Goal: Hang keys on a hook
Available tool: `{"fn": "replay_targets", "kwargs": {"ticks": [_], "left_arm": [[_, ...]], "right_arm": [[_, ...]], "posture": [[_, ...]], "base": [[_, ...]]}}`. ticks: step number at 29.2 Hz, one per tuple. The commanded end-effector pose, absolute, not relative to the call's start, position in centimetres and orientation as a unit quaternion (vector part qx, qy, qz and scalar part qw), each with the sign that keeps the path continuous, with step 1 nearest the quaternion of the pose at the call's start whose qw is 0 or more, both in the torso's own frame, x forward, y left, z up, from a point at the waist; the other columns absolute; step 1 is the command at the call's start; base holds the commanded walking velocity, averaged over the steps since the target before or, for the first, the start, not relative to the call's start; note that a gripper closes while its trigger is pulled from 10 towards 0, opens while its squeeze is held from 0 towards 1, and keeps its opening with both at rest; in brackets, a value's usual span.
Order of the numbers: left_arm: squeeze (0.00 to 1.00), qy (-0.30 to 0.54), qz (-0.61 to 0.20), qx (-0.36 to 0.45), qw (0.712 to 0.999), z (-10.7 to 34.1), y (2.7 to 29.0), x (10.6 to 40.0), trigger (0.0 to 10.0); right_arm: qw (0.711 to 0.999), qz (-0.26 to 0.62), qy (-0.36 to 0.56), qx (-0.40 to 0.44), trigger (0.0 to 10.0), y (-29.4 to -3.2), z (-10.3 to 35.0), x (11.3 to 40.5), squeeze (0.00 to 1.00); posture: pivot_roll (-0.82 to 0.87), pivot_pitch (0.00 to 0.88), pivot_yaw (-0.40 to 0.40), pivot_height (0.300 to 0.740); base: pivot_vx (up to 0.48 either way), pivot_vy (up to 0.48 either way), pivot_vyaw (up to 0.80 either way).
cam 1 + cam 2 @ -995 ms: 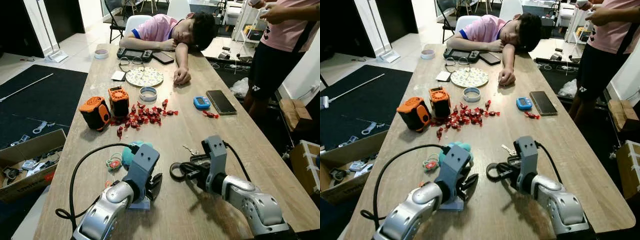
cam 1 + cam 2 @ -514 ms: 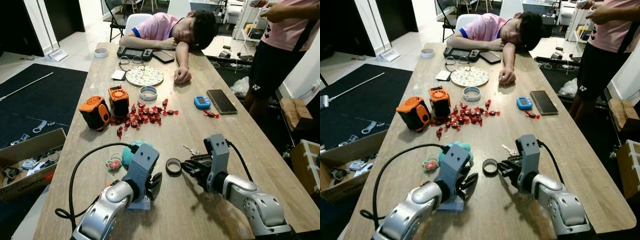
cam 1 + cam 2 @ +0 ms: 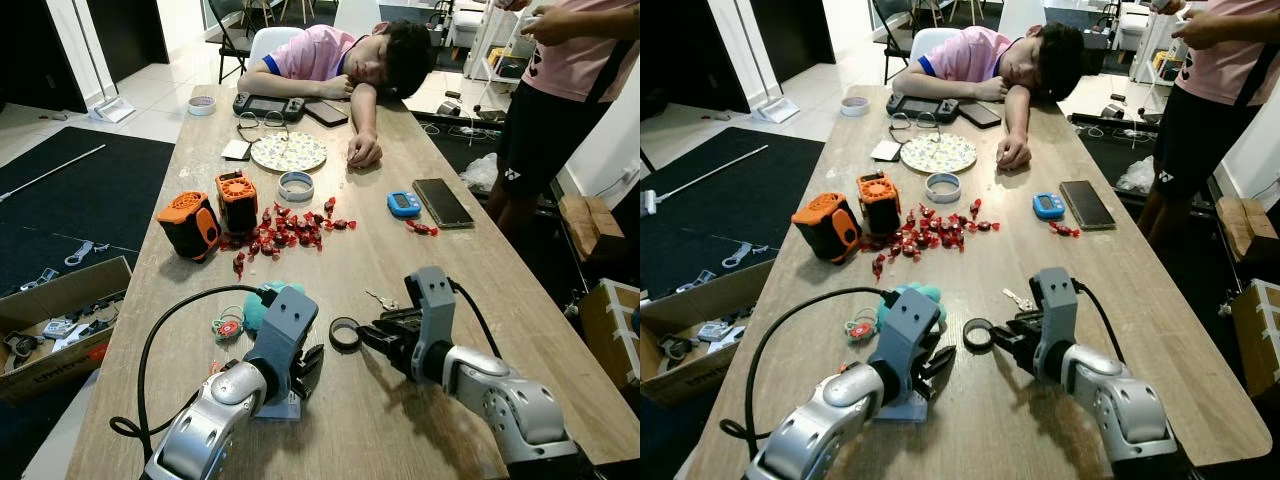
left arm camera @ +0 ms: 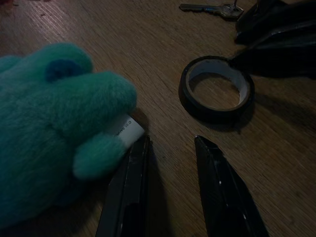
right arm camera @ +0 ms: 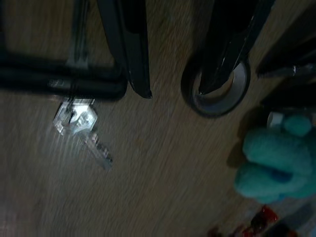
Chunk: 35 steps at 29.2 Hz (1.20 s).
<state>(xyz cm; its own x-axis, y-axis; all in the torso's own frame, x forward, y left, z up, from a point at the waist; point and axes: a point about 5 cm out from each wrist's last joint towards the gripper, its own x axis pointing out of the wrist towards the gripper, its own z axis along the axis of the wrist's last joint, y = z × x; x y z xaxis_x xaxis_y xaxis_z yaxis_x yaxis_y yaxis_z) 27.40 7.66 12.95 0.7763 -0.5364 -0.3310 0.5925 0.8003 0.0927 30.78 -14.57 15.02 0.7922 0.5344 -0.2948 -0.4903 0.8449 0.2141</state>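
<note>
Tape is what was moved, not the key. A second ago the black tape ring (image 3: 344, 333) was held up a little off the table by the right gripper (image 3: 376, 334). Now the ring is laid flat on the wood. The right gripper's fingers are spread apart, and nothing is held in them. In the right wrist view one finger tip is seen over the hole of the ring, so it may be touched, but it is not gripped.

The key (image 3: 380, 299) is left lying on the table, just beside the right gripper, on the side away from the robot. It has not been picked up. So the task is judged to be hardly begun: the key must be grabbed first, and where the hook is cannot be told.

The left gripper (image 4: 173, 192) is held low over the table, next to a teal plush toy (image 3: 262, 305). Its fingers are spread too, with nothing between them.

The wooden table (image 3: 480, 270) is long and messy. Red sweets (image 3: 290, 230) are scattered by two orange and black boxes (image 3: 190, 225). A patterned plate (image 3: 288, 152), a blue timer (image 3: 403, 204) and a phone (image 3: 442, 203) are set farther off. At the far end a person (image 3: 340, 60) is slumped with head and arm on the table. Another person (image 3: 560, 90) is stood at the right side. On the floor to the left, a black mat (image 3: 90, 190) and a cardboard box (image 3: 60, 330) of tools can be seen.
</note>
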Motion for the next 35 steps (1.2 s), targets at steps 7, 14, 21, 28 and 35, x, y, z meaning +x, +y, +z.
{"fn": "replay_targets", "kwargs": {"ticks": [7,14,21,28,35], "left_arm": [[0.00,0.163,-0.304,0.095,0.934,12.1,7.4,27.2,10.0],[0.00,0.161,-0.305,0.094,0.934,12.1,7.2,27.2,10.0],[0.00,0.161,-0.301,0.091,0.936,12.0,7.2,27.1,10.0],[0.00,0.162,-0.299,0.091,0.936,11.9,7.3,27.0,10.0],[0.00,0.162,-0.301,0.091,0.935,12.0,7.3,27.1,10.0]], "right_arm": [[0.929,0.281,0.225,0.081,10.0,-14.8,13.9,31.2,0.00],[0.921,0.310,0.234,0.033,10.0,-14.8,14.0,31.5,0.00],[0.926,0.316,0.203,-0.019,10.0,-14.6,15.0,32.1,0.00],[0.930,0.323,0.172,-0.040,10.0,-14.5,15.8,32.4,0.00],[0.931,0.326,0.162,-0.038,10.0,-14.4,16.2,32.7,0.00]], "posture": [[0.01,0.165,-0.030,0.740],[0.01,0.156,-0.039,0.740],[0.01,0.154,-0.052,0.740],[0.02,0.155,-0.050,0.740],[0.01,0.158,-0.045,0.740]], "base": [[0.000,0.000,0.00],[0.000,0.000,0.00],[0.000,0.000,0.00],[0.000,0.000,0.00],[0.000,0.000,0.00]]}}
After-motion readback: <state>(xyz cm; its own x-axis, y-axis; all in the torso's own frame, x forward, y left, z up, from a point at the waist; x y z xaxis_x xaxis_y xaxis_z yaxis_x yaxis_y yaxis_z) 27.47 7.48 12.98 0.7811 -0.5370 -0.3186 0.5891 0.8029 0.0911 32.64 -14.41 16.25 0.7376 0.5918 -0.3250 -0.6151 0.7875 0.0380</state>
